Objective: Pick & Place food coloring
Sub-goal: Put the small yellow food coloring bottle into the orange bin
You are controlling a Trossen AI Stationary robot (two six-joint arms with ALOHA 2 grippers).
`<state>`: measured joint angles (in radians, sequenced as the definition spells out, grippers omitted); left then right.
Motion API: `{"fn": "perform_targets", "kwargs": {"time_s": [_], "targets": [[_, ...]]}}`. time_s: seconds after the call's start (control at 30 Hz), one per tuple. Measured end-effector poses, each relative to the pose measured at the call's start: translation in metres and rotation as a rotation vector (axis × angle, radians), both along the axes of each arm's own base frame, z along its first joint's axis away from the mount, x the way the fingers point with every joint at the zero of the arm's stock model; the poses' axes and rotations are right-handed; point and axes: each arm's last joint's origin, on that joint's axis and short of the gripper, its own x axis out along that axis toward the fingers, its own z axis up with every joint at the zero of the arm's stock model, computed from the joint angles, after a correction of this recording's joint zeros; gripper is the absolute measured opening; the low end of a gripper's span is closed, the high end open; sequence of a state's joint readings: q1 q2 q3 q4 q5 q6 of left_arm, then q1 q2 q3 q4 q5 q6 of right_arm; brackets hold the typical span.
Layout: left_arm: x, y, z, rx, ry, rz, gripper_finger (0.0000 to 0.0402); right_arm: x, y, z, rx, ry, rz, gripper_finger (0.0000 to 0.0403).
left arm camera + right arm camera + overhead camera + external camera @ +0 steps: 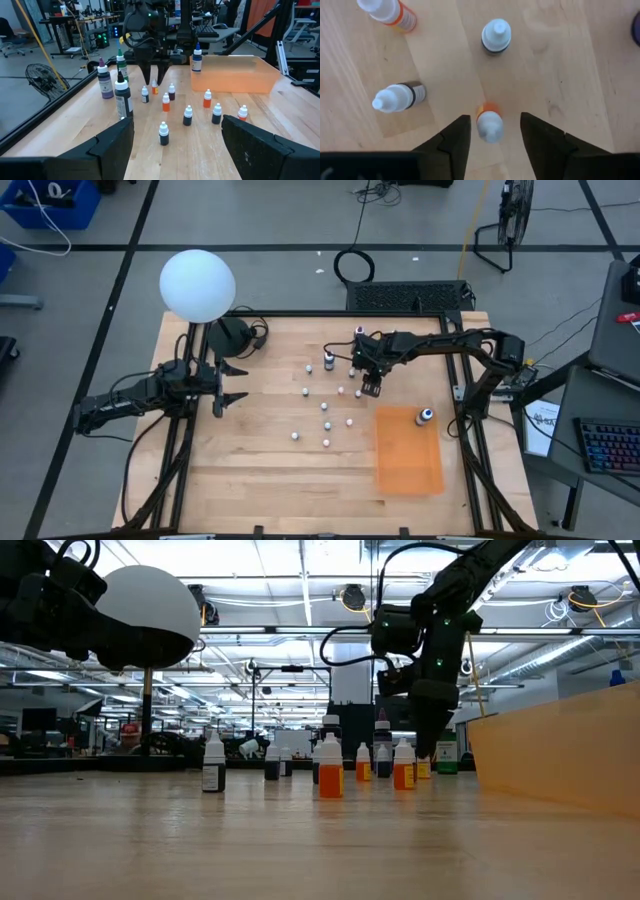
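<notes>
Right gripper [491,131] straddling small orange-bodied, white-capped food coloring bottle [489,122], jaws part-open, not gripping.
Bottle stands on wooden tabletop [250,470], frame centre; lined up for grasp. Left gripper [232,384] wide, idle at left.

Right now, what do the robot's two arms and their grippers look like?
Both arms are dark, near black, built of jointed segments with black cables looping alongside. The left gripper ends in two dark pointed fingers. The right gripper has the same dark wedge-shaped fingers, and small green lights glow on its wrist housing in the low view.
</notes>
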<state>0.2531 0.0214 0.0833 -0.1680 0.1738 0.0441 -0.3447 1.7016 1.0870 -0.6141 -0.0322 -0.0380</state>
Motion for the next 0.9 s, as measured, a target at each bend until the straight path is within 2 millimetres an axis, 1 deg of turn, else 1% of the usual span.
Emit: {"fn": "perform_targets", "kwargs": {"time_s": [0.2,0.47,0.57,0.77,0.9], "targets": [[0.0000,0.0000,-0.0001,0.000,0.000,-0.001,0.0299,-0.0045,0.0015,-0.0083,0.001,0.007,0.002,0.0163],[0.0000,0.0000,-0.0001,0.000,0.000,0.000,0.0299,-0.0045,0.0014,-0.0074,-0.003,0.000,0.001,0.0164],[0.0000,0.0000,0.0000,0.000,0.000,-0.001,0.0299,-0.0047,0.0008,-0.0073,-0.004,0.000,-0.001,0.0158],[0.0000,0.0000,-0.0001,0.000,0.000,-0.001,0.0299,-0.0047,0.0008,-0.0073,-0.004,0.000,-0.002,0.0131],[0.0000,0.0000,-0.0001,0.000,0.000,-0.001,0.0299,-0.0047,0.0008,-0.0073,-0.008,0.001,0.012,0.0093]]}}
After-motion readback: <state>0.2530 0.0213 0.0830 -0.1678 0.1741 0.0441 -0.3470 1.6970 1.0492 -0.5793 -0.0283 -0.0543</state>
